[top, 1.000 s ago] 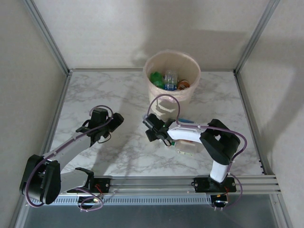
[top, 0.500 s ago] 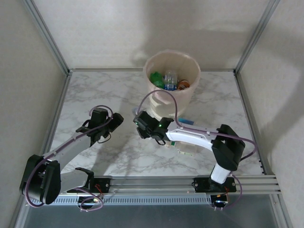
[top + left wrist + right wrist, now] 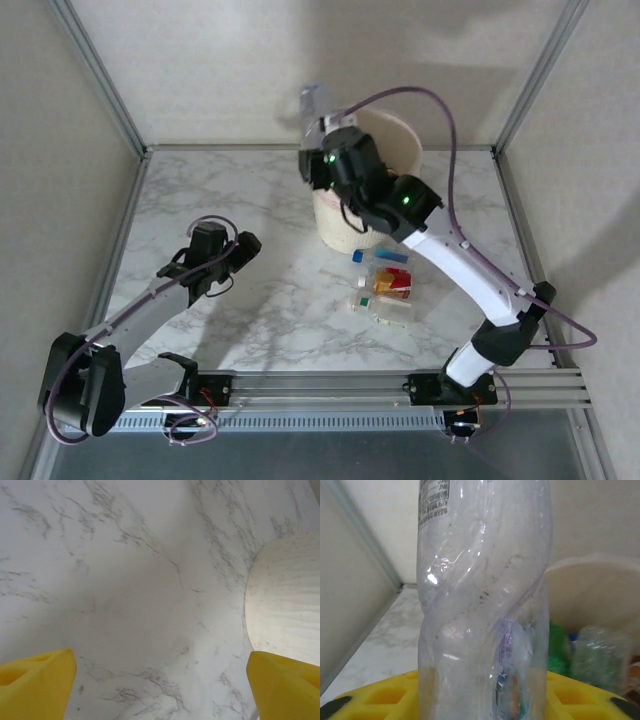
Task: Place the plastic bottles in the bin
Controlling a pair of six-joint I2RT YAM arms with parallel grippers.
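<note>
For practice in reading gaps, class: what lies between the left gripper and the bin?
Bare marble table, nothing on it, from left gripper to bin, in the top external and left wrist views.

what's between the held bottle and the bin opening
Nothing visible. The bottle is held up at the left rim of the bin; its mouth is open, with other bottles inside.

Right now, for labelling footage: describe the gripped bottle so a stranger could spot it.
Find the cream bin at the marble table's far side. Above its rim, the right gripper holds a clear bottle. Unlike the bottles lying on the table, it is in the air and has spiral-moulded sides.
</note>
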